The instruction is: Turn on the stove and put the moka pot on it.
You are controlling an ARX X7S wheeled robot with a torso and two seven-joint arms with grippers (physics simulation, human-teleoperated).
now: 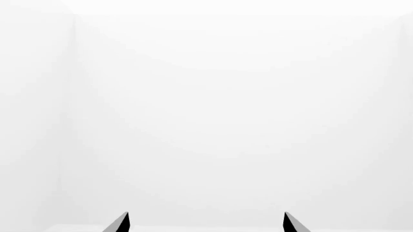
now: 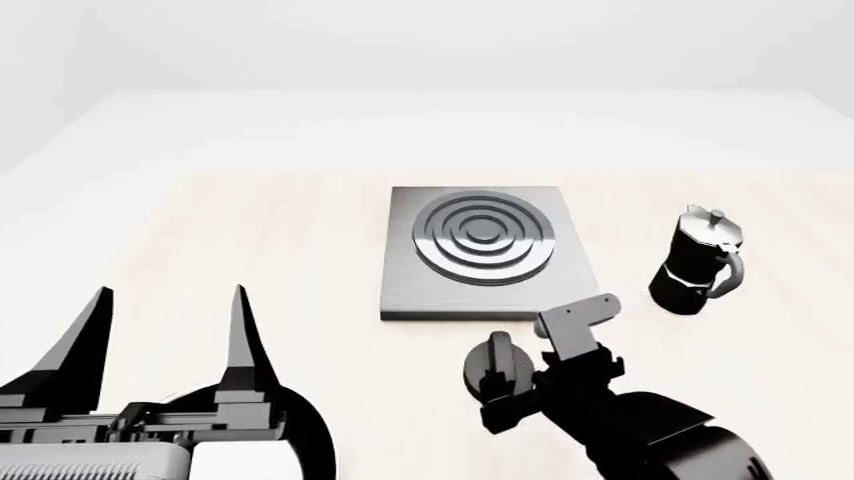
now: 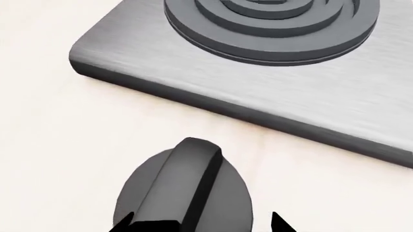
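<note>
Right tool (image 2: 518,372), fingers spread around the small round black knob (image 3: 184,193) at six o'clock of the flat dark-grey metal stove (image 2: 400,290), should centre on the ridge before clenching and twisting.

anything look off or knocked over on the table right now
Nothing stands out. The moka pot stands upright, lid on, to the right of the stove, apart from it. The stove lies flat with its burner bare. The knob sits just in front of it, with the right gripper at it.

Head view high over the stove (image 2: 474,252); right wrist view close, sharing it.
</note>
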